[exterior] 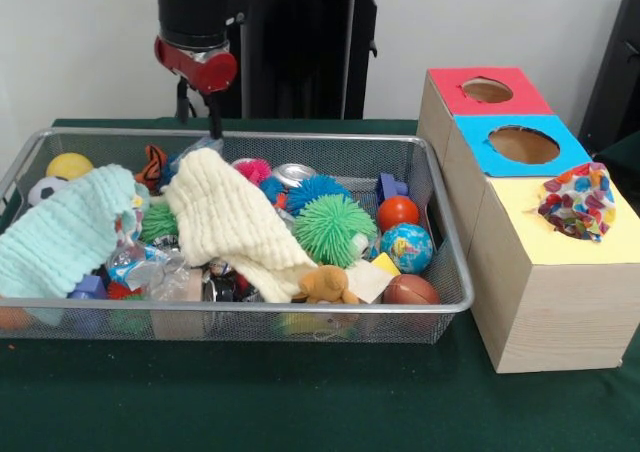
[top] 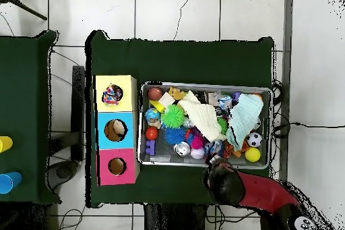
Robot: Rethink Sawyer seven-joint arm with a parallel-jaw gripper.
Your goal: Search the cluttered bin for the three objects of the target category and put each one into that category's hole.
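Observation:
A wire mesh bin (exterior: 440, 222) holds a jumble: a cream cloth (exterior: 235, 222), a mint cloth (exterior: 62, 234), a green spiky ball (exterior: 335, 227), a blue spiky ball (exterior: 316, 190), an orange ball (exterior: 397, 212), a globe ball (exterior: 407, 247) and a brown ball (exterior: 410, 290). My gripper (exterior: 199, 112) hangs open over the bin's back left rim, holding nothing. A wooden box has a red hole (exterior: 488, 90), a blue hole (exterior: 523, 144) and a yellow top (exterior: 545, 237). A multicoloured patchwork thing (exterior: 577, 202) sits in the yellow top's hole. In the overhead view my arm (top: 232, 181) covers the gripper beside the bin (top: 205, 85).
Also in the bin are a yellow ball (exterior: 68, 165), a soccer ball (exterior: 45, 189), a can (exterior: 293, 174), a blue block (exterior: 390, 185), a tan plush toy (exterior: 328, 284) and crumpled plastic wrappers (exterior: 150, 267). A green cloth (exterior: 300, 392) covers the table. Another green table (top: 23, 116) stands beside it.

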